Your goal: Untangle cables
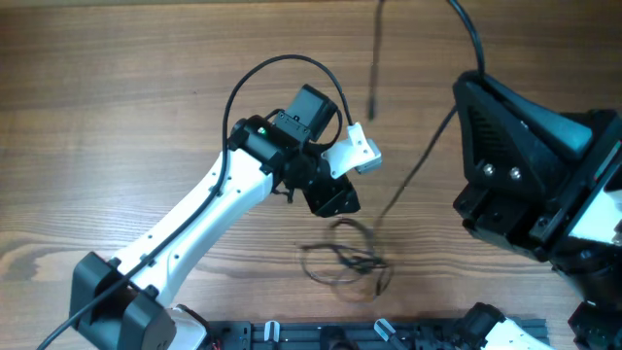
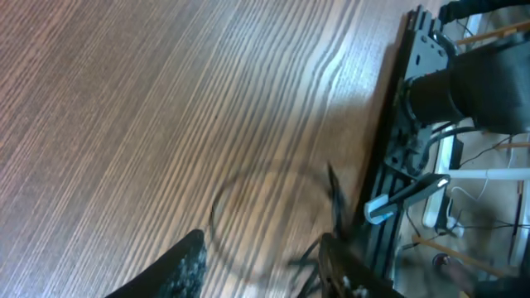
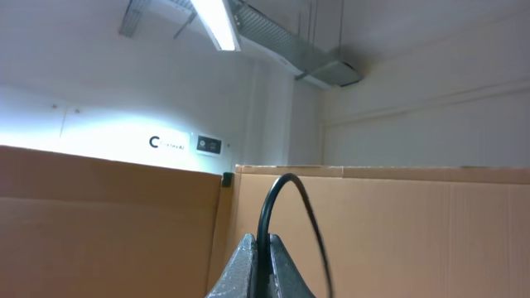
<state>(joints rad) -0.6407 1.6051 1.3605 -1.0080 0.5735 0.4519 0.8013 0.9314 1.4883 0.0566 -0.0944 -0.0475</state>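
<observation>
Pinching one cable (image 3: 286,176), right end effector (image 3: 261,246) clenched; left end effector (image 2: 263,269) parted over tangled cables (image 1: 345,261).

1. Cables (image 2: 334,192): blurred in the left wrist view, crossings unreadable; plug tips too small to pick out overhead.
2. Left gripper (image 2: 261,248): finger bases cut by the bottom edge.
3. Right gripper (image 3: 261,242): seen close up overhead; held cable (image 3: 267,207) blurs out lower right.
</observation>
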